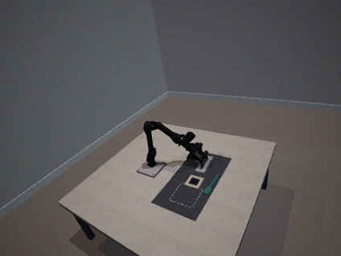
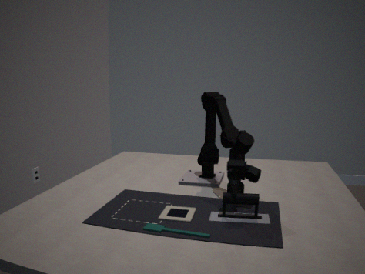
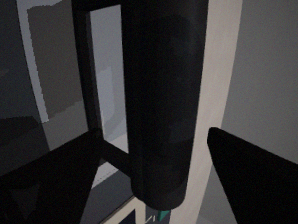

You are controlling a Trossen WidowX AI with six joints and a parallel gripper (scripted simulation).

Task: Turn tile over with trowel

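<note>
The trowel, a light grey flat blade [image 1: 199, 170] [image 2: 266, 219] [image 3: 107, 65] with a raised black bar handle [image 2: 246, 198], lies on one end of the mat. My gripper [image 1: 201, 159] [image 3: 155, 135] is open, low at the handle. In the wrist view the handle runs between the parted fingertips; contact cannot be told. The exterior view has the fingertips hidden behind the handle. The cream tile [image 1: 194, 181] [image 2: 178, 212] [image 3: 120, 212] lies flat with its dark square facing up. It overlaps the trowel-facing side of the dashed outline [image 1: 181, 203] [image 2: 136, 221] but lies mostly outside it.
A green spatula-like tool [image 1: 212, 183] [image 2: 154, 228] [image 3: 163, 215] lies along the mat's edge, beside the tile. The dark mat [image 1: 163, 199] [image 2: 266, 235] lies on the pale table. The arm's base plate [image 1: 146, 171] [image 2: 189, 178] stands behind the mat.
</note>
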